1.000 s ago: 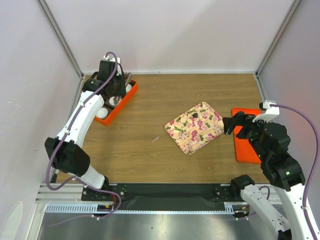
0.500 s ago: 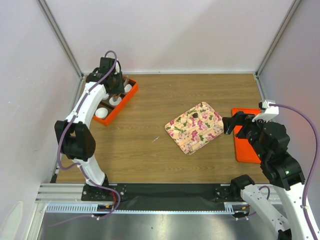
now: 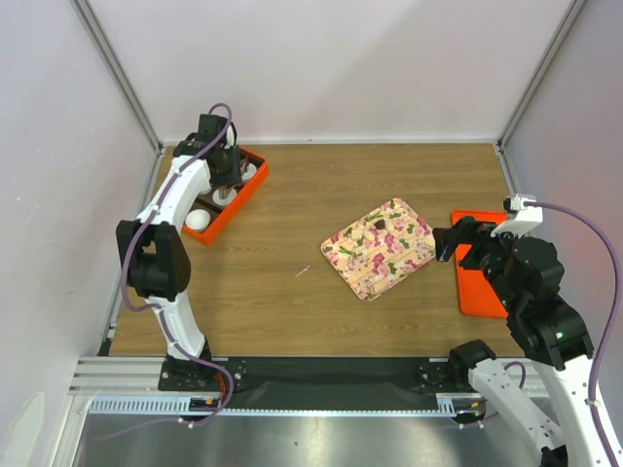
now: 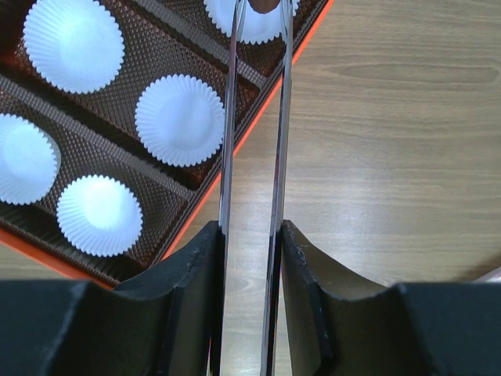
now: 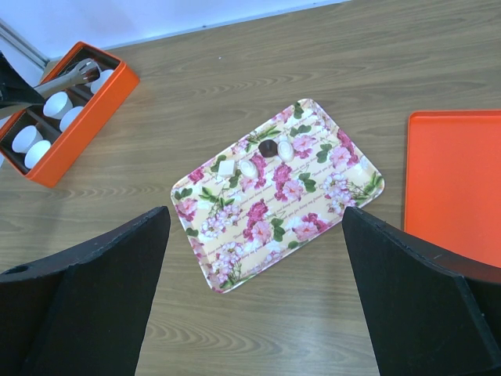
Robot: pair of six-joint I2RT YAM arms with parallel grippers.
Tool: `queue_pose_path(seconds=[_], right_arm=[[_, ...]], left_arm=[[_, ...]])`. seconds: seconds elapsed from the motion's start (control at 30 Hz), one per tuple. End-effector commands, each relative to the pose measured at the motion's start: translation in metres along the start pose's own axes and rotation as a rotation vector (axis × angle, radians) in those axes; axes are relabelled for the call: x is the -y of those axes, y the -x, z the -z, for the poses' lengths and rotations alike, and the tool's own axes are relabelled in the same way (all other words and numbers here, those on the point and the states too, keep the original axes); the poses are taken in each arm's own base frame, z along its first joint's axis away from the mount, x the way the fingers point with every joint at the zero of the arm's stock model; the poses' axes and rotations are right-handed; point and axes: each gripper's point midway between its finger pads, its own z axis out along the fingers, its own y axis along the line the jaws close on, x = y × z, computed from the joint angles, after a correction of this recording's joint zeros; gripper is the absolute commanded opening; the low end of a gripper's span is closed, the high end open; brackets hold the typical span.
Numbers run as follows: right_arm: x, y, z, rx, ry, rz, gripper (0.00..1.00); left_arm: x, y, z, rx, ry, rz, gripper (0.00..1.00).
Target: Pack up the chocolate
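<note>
My left gripper (image 4: 252,235) is shut on metal tongs (image 4: 275,117) and hovers over the orange box (image 4: 197,205) at the back left; it also shows in the top view (image 3: 222,165). A dark brown chocolate (image 4: 264,5) sits between the tong tips, over a white paper cup at the frame's top edge. Another chocolate (image 5: 268,147) lies on the pink-flowered tray (image 5: 258,235) beside three small white pieces. My right gripper (image 5: 254,215) is open and empty, held above the table near the tray's right side (image 3: 450,243).
The box has a brown ribbed insert with several white paper cups (image 4: 180,119). An orange lid (image 3: 477,282) lies flat at the right edge, under my right arm. Frame posts and white walls close in the table.
My left arm's elbow has swung to the right and toward the back and the wrist has shifted slightly over the box. The right arm has not moved.
</note>
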Motion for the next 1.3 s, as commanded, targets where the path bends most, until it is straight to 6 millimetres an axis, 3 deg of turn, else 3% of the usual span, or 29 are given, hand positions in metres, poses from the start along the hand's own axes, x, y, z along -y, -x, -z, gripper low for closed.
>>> queue_pose_path(seconds=[0.0,0.27,0.77,0.9,1.07,1.17,1.23,1.27], right_arm=[[-0.001,0.014,0.002,0.037,-0.002,0.008,1.00],[-0.001,0.015,0.001,0.040,-0.006,0.010,1.00],[0.000,0.012,-0.001,0.035,-0.006,0.016,1.00],[-0.002,0.015,0.001,0.041,0.001,0.008,1.00],[-0.003,0.013,0.003,0.032,0.008,-0.001,1.00],[0.000,0.003,0.001,0.011,0.000,-0.004,1.00],[0.000,-0.003,-0.001,-0.001,0.003,-0.010,1.00],[-0.001,-0.006,-0.003,-0.014,0.006,-0.013,0.99]], left_arm=[[-0.002,0.029,0.000,0.079,0.002,-0.016,0.40],[-0.003,0.030,-0.011,0.065,0.017,-0.024,0.41],[-0.006,0.036,-0.004,0.073,0.032,-0.036,0.47],[-0.003,0.048,0.020,0.113,0.014,-0.038,0.47],[0.010,0.060,0.069,0.198,-0.064,-0.043,0.47],[0.025,0.055,0.098,0.245,-0.110,-0.077,0.48],[0.046,0.042,0.104,0.259,-0.152,-0.127,0.49],[0.061,0.040,0.121,0.291,-0.183,-0.153,0.50]])
